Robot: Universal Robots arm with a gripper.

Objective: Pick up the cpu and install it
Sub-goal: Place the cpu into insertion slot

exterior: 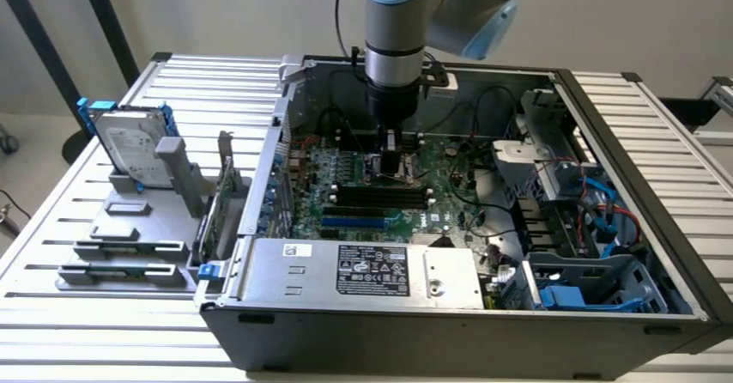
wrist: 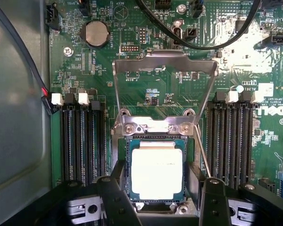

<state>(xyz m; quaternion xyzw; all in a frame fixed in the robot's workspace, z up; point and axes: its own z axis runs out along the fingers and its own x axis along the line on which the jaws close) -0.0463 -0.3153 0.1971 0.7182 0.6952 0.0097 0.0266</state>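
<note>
The cpu [wrist: 156,172], a small square chip with a bright silver top, lies flat in the motherboard socket [wrist: 127,141]. The socket's metal load plate [wrist: 165,61] is flipped up beyond it. My gripper [wrist: 158,202] is low over the socket, with its black fingers [wrist: 114,188] on either side of the chip and a small gap on each side, so it is open and holds nothing. In the exterior view, the gripper [exterior: 390,164] reaches straight down into the open computer case [exterior: 619,134] over the green motherboard [exterior: 343,160].
Black memory slots [wrist: 80,141] flank the socket on both sides. Black cables [wrist: 198,44] cross the board beyond the load plate. The power supply [exterior: 366,271] lies along the case's front. At the exterior view's left, a hard drive [exterior: 132,147] stands in grey holder blocks [exterior: 126,228].
</note>
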